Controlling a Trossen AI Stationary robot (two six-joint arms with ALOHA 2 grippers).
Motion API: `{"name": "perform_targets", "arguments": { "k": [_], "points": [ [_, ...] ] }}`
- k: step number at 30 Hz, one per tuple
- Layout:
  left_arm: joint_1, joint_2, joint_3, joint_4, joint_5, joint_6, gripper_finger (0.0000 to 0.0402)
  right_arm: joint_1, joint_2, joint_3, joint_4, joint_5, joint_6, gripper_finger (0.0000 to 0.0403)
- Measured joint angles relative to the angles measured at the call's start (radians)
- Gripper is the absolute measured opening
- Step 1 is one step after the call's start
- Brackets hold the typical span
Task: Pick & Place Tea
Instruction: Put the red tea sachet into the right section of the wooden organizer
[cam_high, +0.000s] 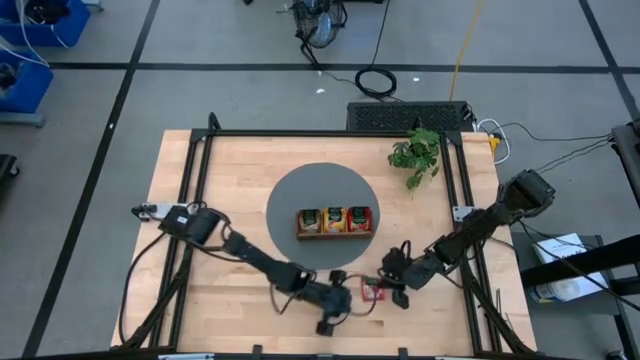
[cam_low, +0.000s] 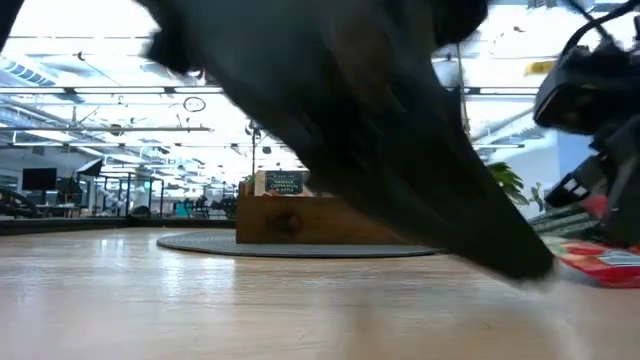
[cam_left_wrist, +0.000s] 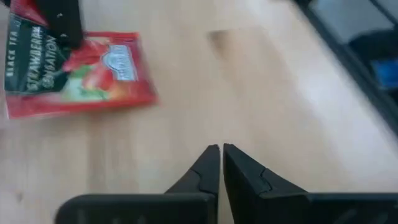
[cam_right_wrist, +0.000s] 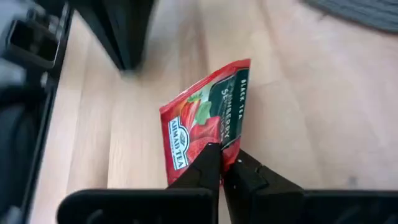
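Pinching the edge of a red tea sachet (cam_right_wrist: 202, 118) between its pressed-together fingers, the right hand (cam_right_wrist: 221, 163) sits low over the table (cam_high: 230, 180) near the front edge, a little right of the middle. The sachet lies flat on the bare wood there, just beside the front rim of the round grey mat (cam_high: 290, 200), and the grip looks to be on one end of the packet only. The left hand (cam_left_wrist: 221, 155) is moving quickly close by on the other side of the sachet, fingers pressed together with nothing between them. On the mat stands the wooden tray (cam_high: 335, 234), its three compartments already showing packets. The step in hand seems to be the pick itself: the grasp has been made but the sachet is not yet lifted. Next would be a handover to the left hand. With so thin a hold on a flat, limp packet, it could slip or swing, so the lift wants to be gentle.
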Motion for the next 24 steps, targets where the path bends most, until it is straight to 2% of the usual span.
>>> {"name": "perform_targets", "arguments": {
  "k": [2,5,10,13,17,21,24],
  "points": [
    [-0.022,-0.05,0.0,-0.04,-0.036,0.01,0.0026,0.022,-0.004,0.0,0.002,0.036,-0.037,0.0001],
    [-0.044,-0.114,0.006,-0.056,-0.153,0.032,0.0026,0.049,-0.004,0.001,0.008,0.1,-0.062,0.0001],
    [-0.068,-0.131,0.004,-0.035,-0.315,0.033,0.0027,0.103,-0.004,0.003,0.072,0.173,-0.169,0.0],
    [-0.072,-0.135,0.005,0.002,-0.396,0.026,0.0027,0.128,-0.007,0.031,0.088,0.175,-0.286,0.0],
    [-0.072,-0.161,0.005,0.051,-0.447,0.067,0.0026,0.151,-0.047,0.105,0.028,0.19,-0.452,0.0],
    [-0.085,-0.234,0.018,0.037,-0.465,0.064,0.0027,0.182,-0.083,0.172,-0.109,0.337,-0.57,0.0],
    [-0.088,-0.268,0.02,-0.011,-0.456,-0.017,0.0027,0.208,-0.082,0.184,-0.131,0.435,-0.633,0.0]
  ]
}}
